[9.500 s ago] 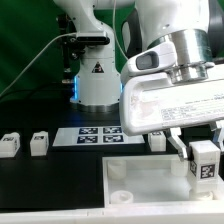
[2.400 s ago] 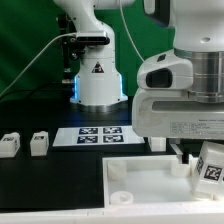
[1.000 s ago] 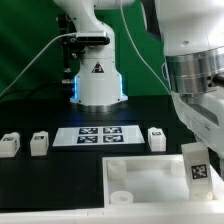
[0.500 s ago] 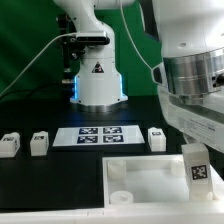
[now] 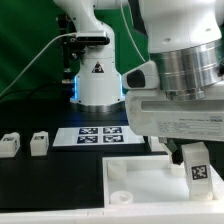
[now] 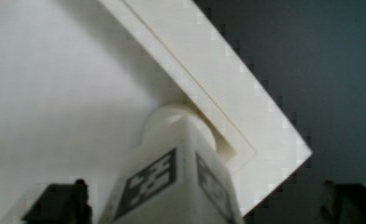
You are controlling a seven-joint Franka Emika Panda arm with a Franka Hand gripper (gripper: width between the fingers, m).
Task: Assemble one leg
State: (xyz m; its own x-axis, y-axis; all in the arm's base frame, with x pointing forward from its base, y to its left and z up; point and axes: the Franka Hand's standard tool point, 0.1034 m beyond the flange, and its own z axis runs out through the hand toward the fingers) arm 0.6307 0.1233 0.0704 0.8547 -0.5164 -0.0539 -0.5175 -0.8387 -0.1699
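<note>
A white leg with a black-and-white tag stands upright on the right end of the large white panel. My gripper hangs over the leg, and its big white body fills the upper part of the exterior view's right. In the wrist view the leg stands between my two dark fingertips, with a gap on each side, at the panel's edge. The gripper is open and holds nothing.
Two more legs lie on the black table at the exterior view's left. A third shows partly under the gripper body. The marker board lies in front of the robot base.
The gripper body has turned in place over the leg. The leg stands in the same place on the panel.
</note>
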